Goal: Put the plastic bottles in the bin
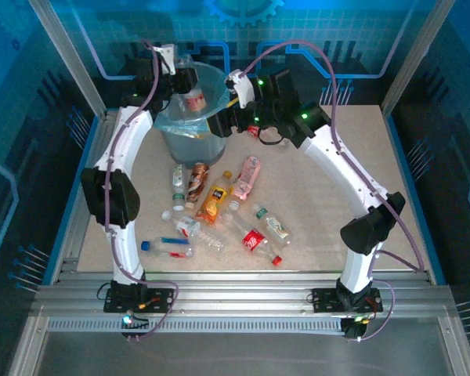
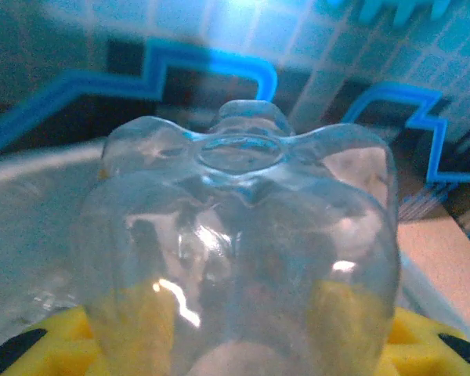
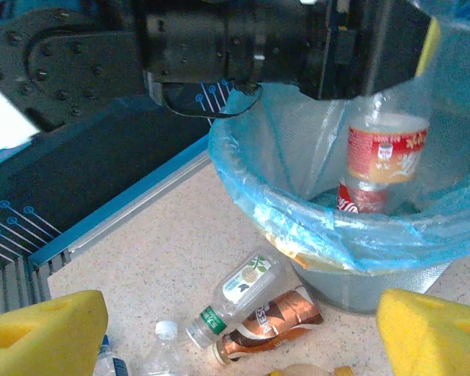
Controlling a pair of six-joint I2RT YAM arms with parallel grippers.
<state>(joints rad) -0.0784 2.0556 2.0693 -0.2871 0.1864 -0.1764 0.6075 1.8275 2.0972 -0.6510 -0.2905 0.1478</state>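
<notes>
Table (image 1: pixel 337 196) bears bin (image 1: pixel 180 145); left pincer (image 1: pixel 184 81) holds bottle (image 1: pixel 194 100) above.

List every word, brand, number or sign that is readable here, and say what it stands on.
Little text reads cleanly.
Held bottle, orange-red label: dark characters, too blurred to read.
Red-labelled bottle inside the bin: white script, unreadable.
Brown bottle: pale letters, blurred.
Green-capped bottle: a leaf mark, print too small.
Scattered bottles in the top view: labels too small.
</notes>
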